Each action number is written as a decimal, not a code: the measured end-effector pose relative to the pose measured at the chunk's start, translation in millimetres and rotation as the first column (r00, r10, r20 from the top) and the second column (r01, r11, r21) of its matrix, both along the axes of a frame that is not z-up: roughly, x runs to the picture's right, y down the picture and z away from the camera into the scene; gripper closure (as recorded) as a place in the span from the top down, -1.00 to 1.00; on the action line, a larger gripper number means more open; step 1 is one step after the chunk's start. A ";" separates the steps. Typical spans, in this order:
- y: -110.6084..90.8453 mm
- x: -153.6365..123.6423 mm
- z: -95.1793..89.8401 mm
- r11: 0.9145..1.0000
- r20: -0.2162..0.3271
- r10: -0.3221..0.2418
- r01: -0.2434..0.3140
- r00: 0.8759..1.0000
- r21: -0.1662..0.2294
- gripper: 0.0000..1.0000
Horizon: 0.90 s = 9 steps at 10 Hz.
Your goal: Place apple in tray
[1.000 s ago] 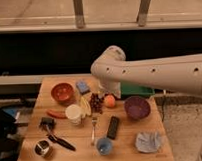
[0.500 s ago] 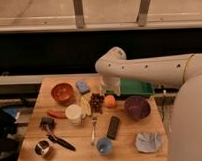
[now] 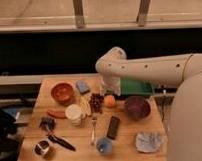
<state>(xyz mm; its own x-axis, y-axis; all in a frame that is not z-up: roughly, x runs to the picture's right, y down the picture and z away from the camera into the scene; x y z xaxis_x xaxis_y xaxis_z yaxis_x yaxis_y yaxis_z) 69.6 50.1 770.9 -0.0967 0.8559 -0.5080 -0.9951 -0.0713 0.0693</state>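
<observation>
Wooden table (image 3: 79, 151), centre: apple (image 3: 110, 100) rests there, not yet in the tray (image 3: 138, 87) at the far right corner. Hand (image 3: 109, 89) hangs just above the apple; its grip is partly open.

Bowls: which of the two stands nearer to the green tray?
The purple bowl, right in front of the tray; the red-orange bowl is at the other side of the table. The gripper hangs close to the apple.
</observation>
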 end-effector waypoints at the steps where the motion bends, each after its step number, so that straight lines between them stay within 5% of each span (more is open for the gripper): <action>1: 5.4 1.4 4.6 1.000 -0.006 0.001 -0.001 1.000 -0.017 0.30; 5: 41.7 -3.0 49.5 0.995 -0.006 -0.009 0.008 1.000 -0.104 0.30; 9: 52.5 -3.9 70.4 0.989 0.001 -0.019 0.019 1.000 -0.147 0.30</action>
